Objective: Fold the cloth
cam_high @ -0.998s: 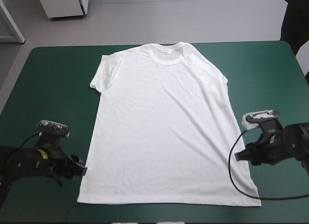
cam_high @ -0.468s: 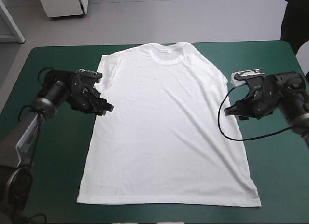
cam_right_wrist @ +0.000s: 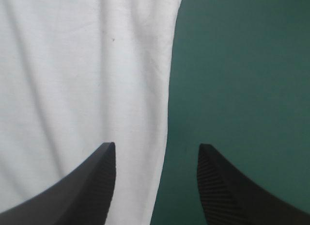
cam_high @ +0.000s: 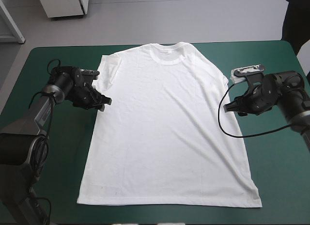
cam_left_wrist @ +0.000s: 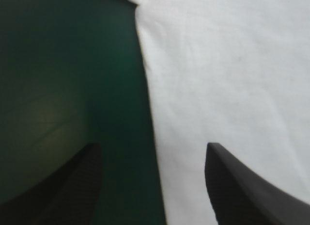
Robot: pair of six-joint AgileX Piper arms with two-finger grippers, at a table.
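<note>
Both the left pincer (cam_left_wrist: 152, 145) and right pincer (cam_right_wrist: 156, 144) gape astride the T-shirt's (cam_high: 164, 128) side edges.

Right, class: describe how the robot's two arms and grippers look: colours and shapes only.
The left arm and right arm are dark grey and black with rounded joints. The left gripper and right gripper each end in two black fingers, tapering to blunt tips.

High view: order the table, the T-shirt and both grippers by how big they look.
1. Table
2. T-shirt
3. Left gripper and right gripper: they look about alike, so I won't rank them.
</note>
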